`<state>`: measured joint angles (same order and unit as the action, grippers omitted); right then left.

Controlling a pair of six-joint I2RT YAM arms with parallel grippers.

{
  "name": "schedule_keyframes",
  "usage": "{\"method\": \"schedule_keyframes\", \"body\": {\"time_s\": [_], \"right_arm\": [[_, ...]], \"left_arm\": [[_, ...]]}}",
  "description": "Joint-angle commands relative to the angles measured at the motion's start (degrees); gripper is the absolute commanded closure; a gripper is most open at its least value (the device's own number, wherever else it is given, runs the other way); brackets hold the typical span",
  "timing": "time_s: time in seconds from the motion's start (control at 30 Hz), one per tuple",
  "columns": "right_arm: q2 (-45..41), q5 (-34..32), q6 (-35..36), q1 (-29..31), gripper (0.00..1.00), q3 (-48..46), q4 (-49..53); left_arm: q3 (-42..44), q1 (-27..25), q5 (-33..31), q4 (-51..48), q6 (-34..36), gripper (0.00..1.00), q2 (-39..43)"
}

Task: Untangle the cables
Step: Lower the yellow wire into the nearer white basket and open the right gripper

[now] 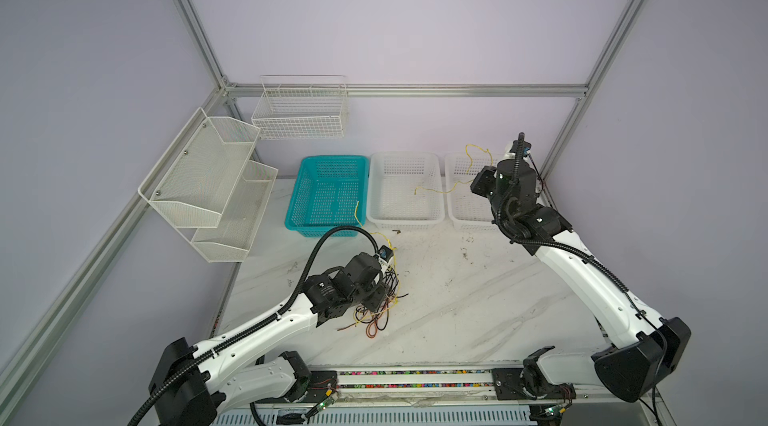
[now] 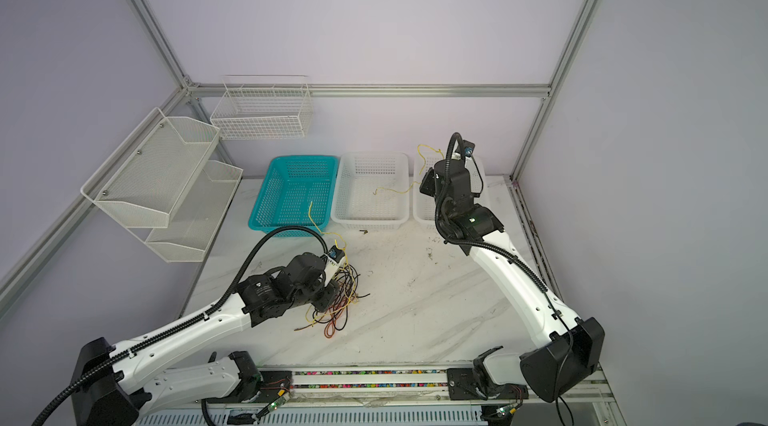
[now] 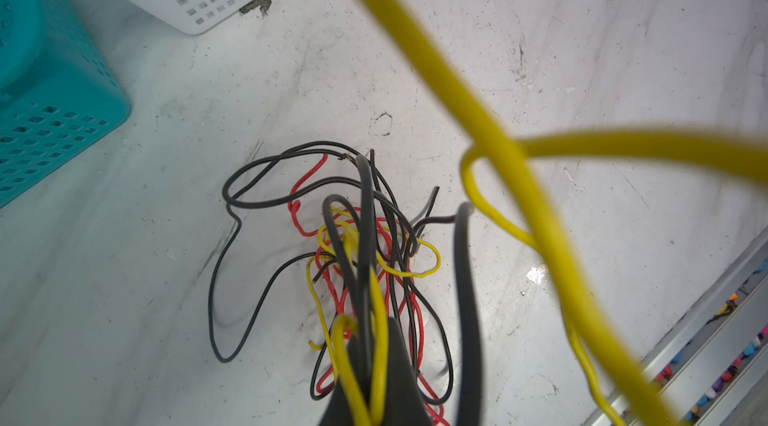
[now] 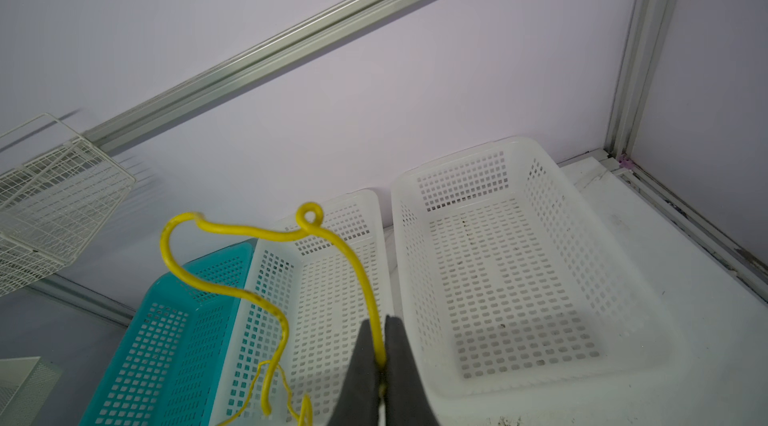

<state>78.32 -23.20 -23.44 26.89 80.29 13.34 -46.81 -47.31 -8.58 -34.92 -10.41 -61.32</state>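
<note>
Your left claw (image 3: pixel 371 345) is down in the cables (image 1: pixel 380 307), fingers pressed together; yellow and black strands run straight through its tip, so it has a pinch on the bundle, though which strands it has you cannot tell. That tangle of black, red-orange and yellow lies on the surface (image 1: pixel 457 299) in front of the teal basket (image 1: pixel 332 158), just off its front right corner, on the robot's side; in both top views it spills out from under the left wrist. One loose yellow strand (image 1: pixel 356 211) stands up out of the pile, and its tip shows against that same corner of the teal basket.

Now look to the right of the teal basket: your right claw (image 4: pixel 380 345) is raised off the surface and clamped tight on a yellow cable (image 4: pixel 266 232); the cable comes out between the fingers, arcs upward, curls into a small loop and then drops again. Its free end hangs over the near white basket (image 1: pixel 405 154), the one just beside the teal basket; the claw itself hangs above the far white basket (image 4: pixel 461 187), one place further from the teal basket. This cable is well apart from the tangle.
</note>
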Motion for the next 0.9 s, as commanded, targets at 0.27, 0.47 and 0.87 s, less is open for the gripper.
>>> {"method": "schedule_keyframes", "body": {"time_s": [0.27, 0.47, 0.87], "right_arm": [[5.6, -0.44, 1.15, 0.04, 1.0, 5.29, -0.68], [9.32, 1.03, 1.73, 0.03, 1.0, 6.93, -1.44], [27.05, 7.25, 1.58, 0.59, 1.0, 16.93, -1.42]], "left_arm": [[0.04, 0.18, -3.57, 2.03, 2.19, 1.0, 5.21], [0.18, 0.18, -3.78, 2.12, 2.39, 1.0, 5.86], [0.57, 0.07, -3.88, 1.71, 2.41, 1.0, 5.77]]}}
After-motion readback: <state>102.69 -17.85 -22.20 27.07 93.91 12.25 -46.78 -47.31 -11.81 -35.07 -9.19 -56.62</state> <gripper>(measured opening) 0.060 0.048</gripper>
